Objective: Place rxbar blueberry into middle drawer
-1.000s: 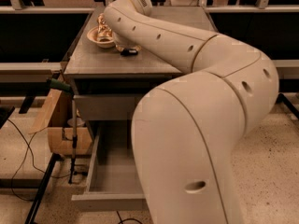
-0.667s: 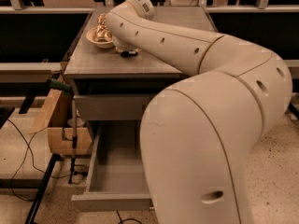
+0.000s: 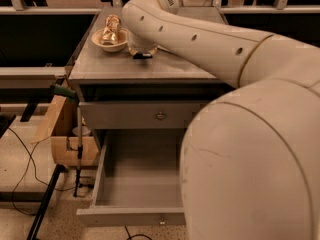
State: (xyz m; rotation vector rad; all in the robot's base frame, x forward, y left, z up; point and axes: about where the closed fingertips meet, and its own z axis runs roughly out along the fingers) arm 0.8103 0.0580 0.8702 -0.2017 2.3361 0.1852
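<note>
Claw point(image 3: 142, 54): low on cabinet top point(image 3: 115, 70), beside bowl point(image 3: 108, 46); grip cannot be told.
Change: arm point(image 3: 215, 39) shifted right, baring more of middle drawer point(image 3: 137, 171).
rxbar blueberry: not discernible by claw.
Count: one bowl, one gold packet point(image 3: 111, 28), one shut drawer point(image 3: 140, 115).

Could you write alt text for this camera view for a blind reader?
A big white robot arm reaches over a grey cabinet, its gripper down at the top beside a bowl holding a gold foil packet. Below, the middle drawer stands pulled open, its visible floor bare.
</note>
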